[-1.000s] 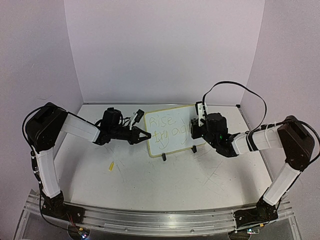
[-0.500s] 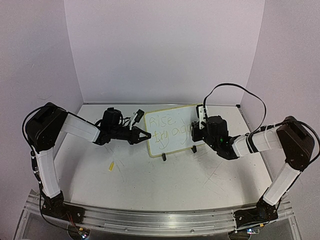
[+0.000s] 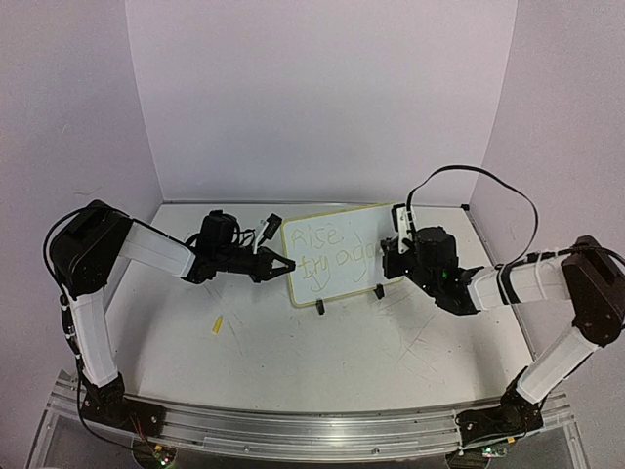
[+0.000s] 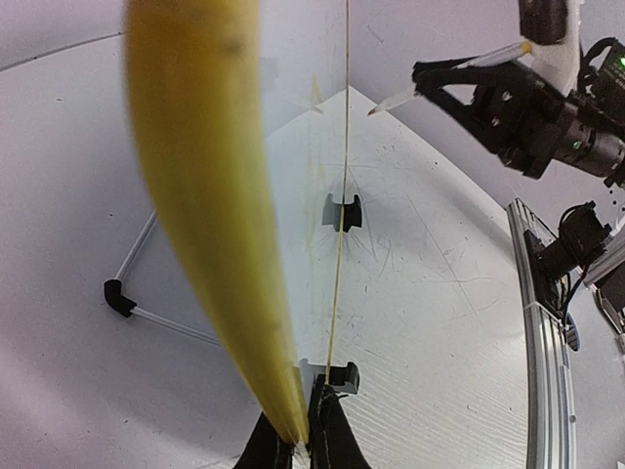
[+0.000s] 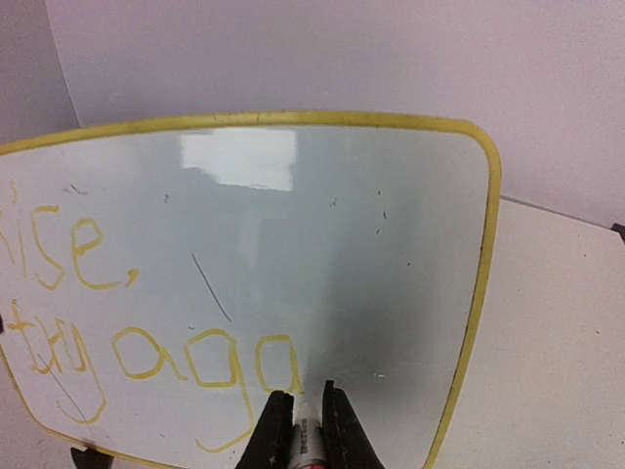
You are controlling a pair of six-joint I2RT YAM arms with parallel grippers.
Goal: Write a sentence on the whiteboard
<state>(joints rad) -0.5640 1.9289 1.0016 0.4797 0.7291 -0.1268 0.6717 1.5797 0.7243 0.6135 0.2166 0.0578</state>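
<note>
Left gripper [image 3: 285, 264] clamps whiteboard [image 3: 337, 256] edge — right gripper [image 5: 301, 405] holds marker [image 5: 307, 442] near face.

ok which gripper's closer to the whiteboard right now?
Left. The left gripper is clamped on the left edge of the whiteboard. The right gripper holds a marker in front of the board's right side, tip off the surface.

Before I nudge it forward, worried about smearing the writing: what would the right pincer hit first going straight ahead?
The whiteboard: the right pincer aims its marker at the bare face just right of the yellow writing. The marker tip would touch first; depth is unclear.
</note>
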